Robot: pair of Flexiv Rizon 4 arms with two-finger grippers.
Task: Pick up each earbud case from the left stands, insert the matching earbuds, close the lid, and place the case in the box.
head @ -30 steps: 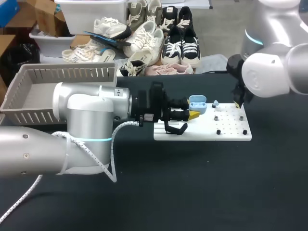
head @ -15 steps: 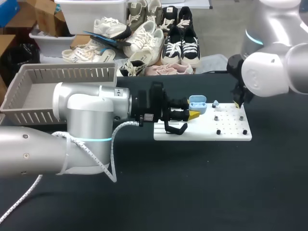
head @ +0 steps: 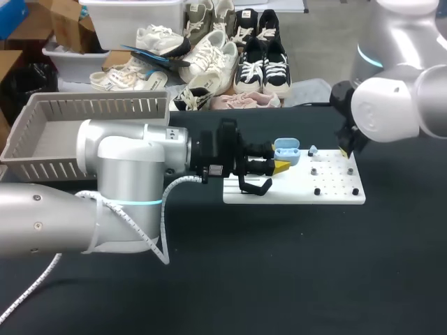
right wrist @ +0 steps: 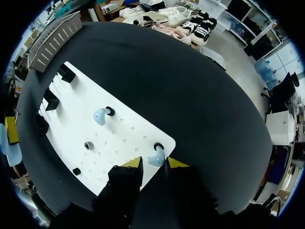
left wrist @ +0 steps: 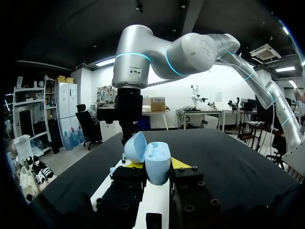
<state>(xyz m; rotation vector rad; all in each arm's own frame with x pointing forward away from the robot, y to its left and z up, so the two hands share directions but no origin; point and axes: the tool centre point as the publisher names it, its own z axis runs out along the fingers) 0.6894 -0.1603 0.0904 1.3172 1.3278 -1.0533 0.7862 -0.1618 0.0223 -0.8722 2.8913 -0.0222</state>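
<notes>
My left gripper (left wrist: pixel 155 167) is shut on a light blue earbud case (left wrist: pixel 156 164) and holds it with the lid open over the left part of the white board (head: pixel 335 192). In the head view the case (head: pixel 287 151) sits at the left gripper's (head: pixel 283 166) yellow tips. My right gripper (right wrist: pixel 154 163) hangs at the board's far right corner, open. A light blue earbud (right wrist: pixel 156 159) on its peg sits between its fingers with a small gap on one side. A second earbud (right wrist: pixel 100 116) rests on another peg farther along the board.
A grey slatted box (head: pixel 98 108) stands at the back left of the table. Black stands (right wrist: pixel 51 99) line the board's left end, and small black pegs (right wrist: pixel 76 171) dot its surface. The table around the board is dark cloth.
My right gripper's fingers have narrowed a little around the earbud. Both arms stay where they were.
</notes>
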